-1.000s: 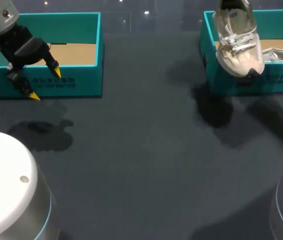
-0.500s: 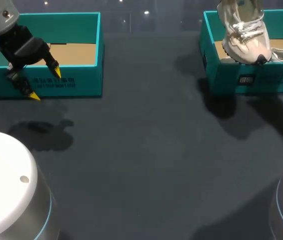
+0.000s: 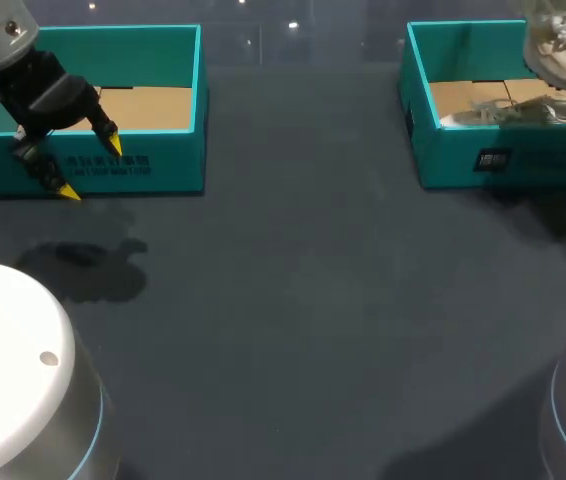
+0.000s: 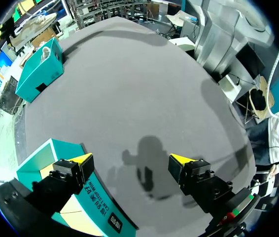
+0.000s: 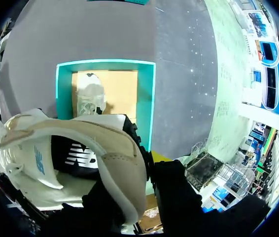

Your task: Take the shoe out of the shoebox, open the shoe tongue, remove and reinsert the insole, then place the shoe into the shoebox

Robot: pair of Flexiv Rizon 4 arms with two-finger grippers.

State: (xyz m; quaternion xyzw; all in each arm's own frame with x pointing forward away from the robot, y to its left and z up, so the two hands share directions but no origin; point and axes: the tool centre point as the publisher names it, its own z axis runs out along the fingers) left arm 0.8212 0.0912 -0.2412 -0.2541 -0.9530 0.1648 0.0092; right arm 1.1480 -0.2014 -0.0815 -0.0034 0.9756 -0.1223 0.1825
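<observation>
The right gripper point(image 5: 148, 165) was clamped on the heel collar of the shoe point(image 5: 75, 148), with one yellow tip just showing beside the collar. It held the shoe in the air over the right shoebox point(image 3: 523, 160), clear of the walls. Under the gripper the teal rim framed a cardboard floor on which a second shoe point(image 5: 91, 98) lay on its side, close along one wall. With the shoe above the box and not over the open bench point(image 3: 303, 300), I judged this to be the last step, setting the shoe into the shoebox, though nothing here showed whether the insole work had been done. The next move called for lowering the shoe onto the free cardboard beside the second shoe, keeping the toe off the rim, and only then letting the fingers part. Well apart across the bench, the left gripper point(image 3: 91, 168) was spread wide and held nothing, poised at the front wall of the left shoebox point(image 3: 163, 165), one tip over the wall and the other on the bench side. Compared with a second before, the shoe had gone from hanging toe-down by the box's inner front corner to a spot higher and further right, mostly past the head view's edge, and its shadow had shifted with it; the left arm had not moved
</observation>
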